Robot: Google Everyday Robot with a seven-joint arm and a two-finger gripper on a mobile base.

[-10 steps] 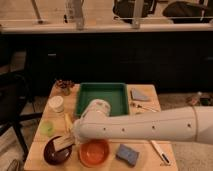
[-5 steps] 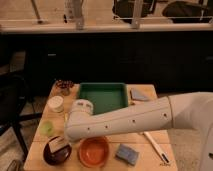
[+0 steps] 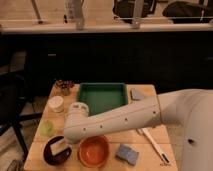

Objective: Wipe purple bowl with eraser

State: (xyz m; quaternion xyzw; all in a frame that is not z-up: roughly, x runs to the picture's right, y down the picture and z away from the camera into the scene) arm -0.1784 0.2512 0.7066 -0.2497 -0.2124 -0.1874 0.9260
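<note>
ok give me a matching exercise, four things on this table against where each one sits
Things
1. purple bowl
2. orange bowl
3. blue-grey sponge
4. green tray

Places
A. far middle of the table
B. near edge, between a bowl and the sponge
C. near edge, to the picture's right of both bowls
D. near corner on the picture's left, below the gripper

Pairs: 1-D, 2-B, 3-C, 4-A

The gripper, jaws shut, is down at the purple bowl, holding the eraser.
</note>
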